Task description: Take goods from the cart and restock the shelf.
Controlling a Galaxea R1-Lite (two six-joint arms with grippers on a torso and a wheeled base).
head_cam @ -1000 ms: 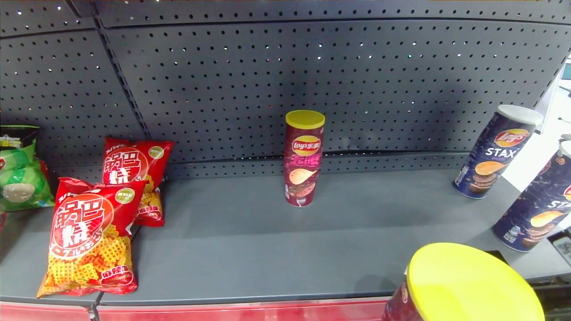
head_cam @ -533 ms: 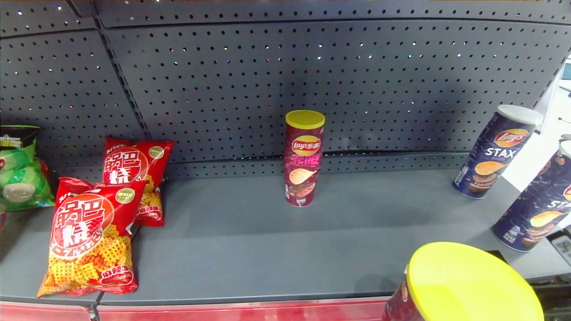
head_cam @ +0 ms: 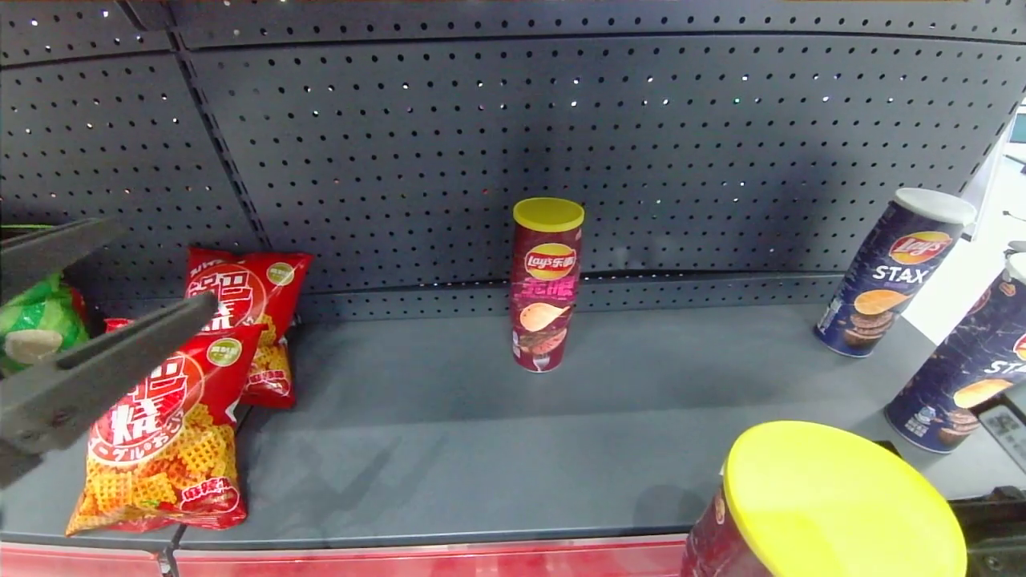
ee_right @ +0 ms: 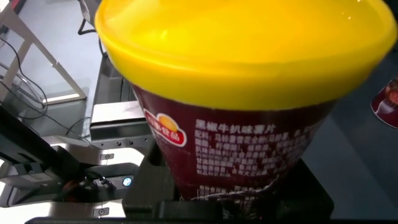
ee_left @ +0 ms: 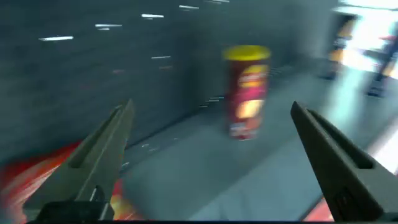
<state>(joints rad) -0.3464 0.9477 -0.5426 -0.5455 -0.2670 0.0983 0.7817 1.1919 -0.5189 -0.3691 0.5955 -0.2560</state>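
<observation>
Left gripper (ee_left: 211,106): fingers (ee_left: 102,149) spread wide, nothing between them. It hovers over the left part of the shelf (head_cam: 449,449), in front of the red snack bags (head_cam: 160,433). Right gripper (ee_right: 236,196): clenched on the base of the held can (head_cam: 834,505). The yellow-lidded can is upright, in the air, just off the shelf's front edge toward the right.

Step, as I judge it: placing; the can is not yet on the shelf. The next move is the open left gripper reaching right across the shelf; the can still needs carrying forward over the red lip and setting it down upright on bare shelf. A likely spot is near the matching can (head_cam: 547,284) at back middle, clear of the blue cans (head_cam: 890,272).

The head view gives the layout, including the green bag (head_cam: 36,320). The left wrist view frames the matching can between its fingers, blurred. The right wrist view shows the held can's side print, with a metal frame and cables (ee_right: 37,93) behind.
</observation>
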